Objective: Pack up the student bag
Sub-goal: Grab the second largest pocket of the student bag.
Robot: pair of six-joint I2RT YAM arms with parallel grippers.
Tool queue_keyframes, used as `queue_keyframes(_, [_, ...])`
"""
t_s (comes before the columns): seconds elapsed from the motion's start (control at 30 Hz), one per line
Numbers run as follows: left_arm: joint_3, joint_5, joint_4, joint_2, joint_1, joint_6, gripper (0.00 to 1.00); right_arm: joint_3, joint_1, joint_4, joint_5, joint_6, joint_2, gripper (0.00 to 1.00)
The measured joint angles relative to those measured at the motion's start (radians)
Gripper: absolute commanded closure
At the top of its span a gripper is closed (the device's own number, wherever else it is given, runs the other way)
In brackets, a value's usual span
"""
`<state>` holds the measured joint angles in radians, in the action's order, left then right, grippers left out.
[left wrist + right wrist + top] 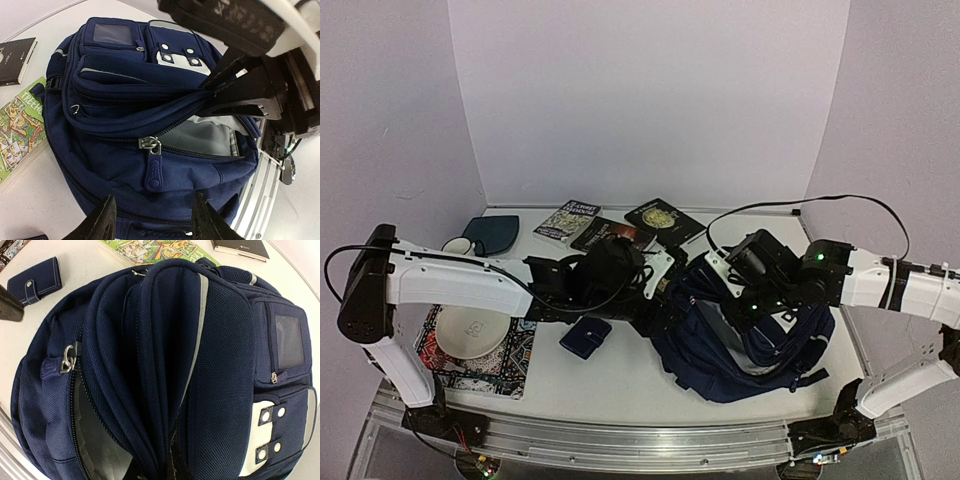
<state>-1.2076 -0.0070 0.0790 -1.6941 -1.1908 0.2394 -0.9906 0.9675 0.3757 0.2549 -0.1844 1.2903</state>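
Pinching bag [740, 350]: right gripper [214, 92], clamped tight on a flap [165, 107].
Left gripper [156, 224]: spread wide, holding nothing, near zip pull [154, 170].
Bag: on table [630, 385], at 3 o'clock from wallet [585, 337], big pocket gaping.
Books [610, 225]: at 12 o'clock from wallet.

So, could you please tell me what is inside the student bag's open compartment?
Through the half-open zip of the student bag, only pale grey lining shows, with no packed item visible. The deeper part is covered by navy fabric.
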Motion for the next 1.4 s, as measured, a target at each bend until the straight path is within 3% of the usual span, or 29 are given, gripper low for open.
queue_keyframes(0.8, [-0.035,-0.249,-0.036,-0.111,-0.064,-0.113,0.41,-0.024,-0.009,0.006,-0.016,-0.005,0.01,1.0])
queue_keyframes(0.97, [-0.033,-0.26,-0.041,-0.085,-0.065,-0.119,0.4,-0.034,-0.009,0.007,-0.022,-0.007,0.01,1.0])
queue_keyframes(1.17, [-0.029,-0.282,-0.095,-0.052,-0.065,-0.152,0.47,-0.037,-0.007,0.006,-0.046,-0.007,0.01,1.0])
queue_keyframes(1.4, [-0.044,-0.285,-0.083,-0.075,-0.065,-0.162,0.46,-0.037,-0.007,0.006,-0.051,-0.008,0.01,1.0])
